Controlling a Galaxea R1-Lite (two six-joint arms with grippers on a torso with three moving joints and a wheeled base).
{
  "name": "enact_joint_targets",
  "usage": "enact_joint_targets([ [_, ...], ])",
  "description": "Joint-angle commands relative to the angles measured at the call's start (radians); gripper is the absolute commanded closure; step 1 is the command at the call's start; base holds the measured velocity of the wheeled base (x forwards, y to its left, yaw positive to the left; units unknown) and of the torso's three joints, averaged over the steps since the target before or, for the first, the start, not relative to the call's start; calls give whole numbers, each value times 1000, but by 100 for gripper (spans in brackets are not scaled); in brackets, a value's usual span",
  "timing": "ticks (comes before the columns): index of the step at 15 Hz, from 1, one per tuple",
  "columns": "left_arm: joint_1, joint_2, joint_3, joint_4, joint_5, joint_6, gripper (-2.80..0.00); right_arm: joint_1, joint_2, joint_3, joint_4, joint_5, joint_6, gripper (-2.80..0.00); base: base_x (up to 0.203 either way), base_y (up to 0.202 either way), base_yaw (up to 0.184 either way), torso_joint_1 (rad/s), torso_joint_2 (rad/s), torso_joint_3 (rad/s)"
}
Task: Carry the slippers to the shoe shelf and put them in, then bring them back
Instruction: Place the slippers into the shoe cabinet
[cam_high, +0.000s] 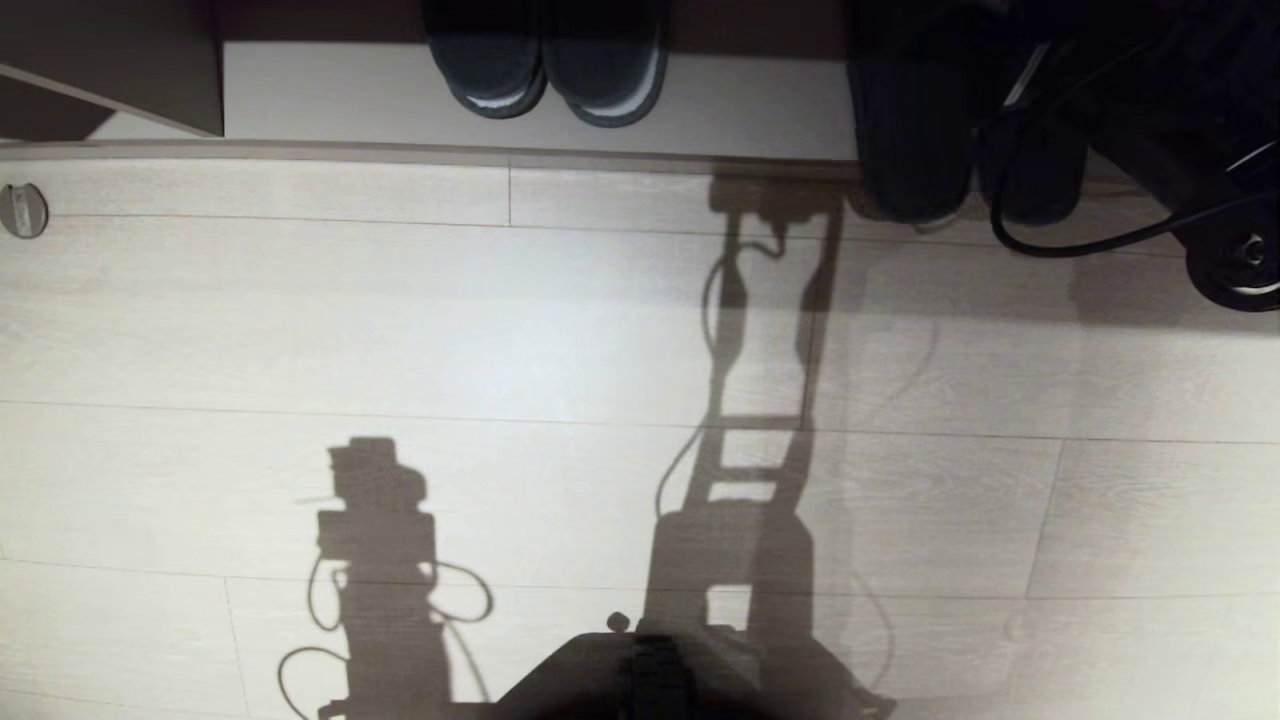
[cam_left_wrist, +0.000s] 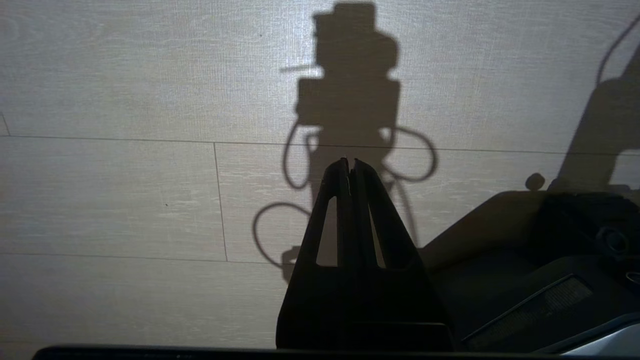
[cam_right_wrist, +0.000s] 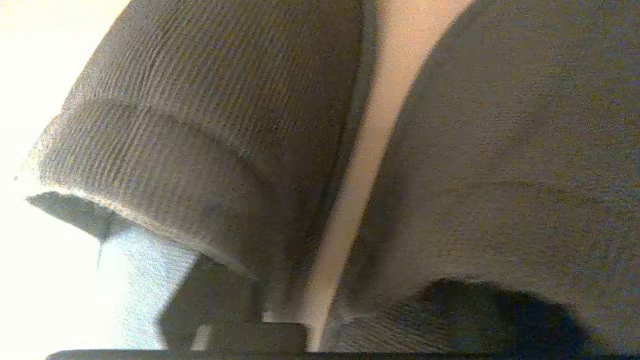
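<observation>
**Slippers sit half over the shelf lip, with a cable close by**

The slippers (cam_high: 912, 140) lie at the far right of the scene. They straddle the front edge of the shoe shelf (cam_high: 330, 100), and their near ends reach out over the floor (cam_high: 560, 330). The right wrist view shows them side by side with a narrow gap between them.

The right arm (cam_high: 1130, 100) hangs right over them. The right gripper itself is lost in that dark mass, so I cannot tell whether it is open, closed or gripping a slipper. The left gripper (cam_left_wrist: 350, 164) is closed on nothing, high over the floor on the near left.

What could go wrong:
- Because the pair sits so far forward, it may not count as put in. A nudge from the arm could slide a slipper off the lip onto the floor.
- A black cable (cam_high: 1060, 245) loops just beside the right-hand slipper. It could catch the soft fabric and drag it if the arm pulls away.
- A grip that takes only one slipper would split the pair.
- The dark slippers (cam_high: 548, 65) farther left on the same board could be mistaken for the target.

Count:
- Grey-blue slippers: two.
- Dark slippers: two.
- Shelf: one.
- Cable loops: one.
- Round floor fittings (cam_high: 22, 210): one, far left.
</observation>
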Motion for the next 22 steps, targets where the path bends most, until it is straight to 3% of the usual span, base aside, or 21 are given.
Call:
enact_joint_targets([
  [1, 0, -2, 1, -1, 0, -2, 0, 0, -1, 0, -1, -1, -1, -280, 0, 0, 0, 0, 0, 0],
  [11, 0, -2, 1, -1, 0, -2, 0, 3, -86, 178, -50, -1, -10, -280, 0, 0, 0, 0, 0, 0],
  [22, 1, -2, 1, -1, 0, -2, 0, 6, -148, 264, -55, -1, -10, -280, 0, 0, 0, 0, 0, 0],
])
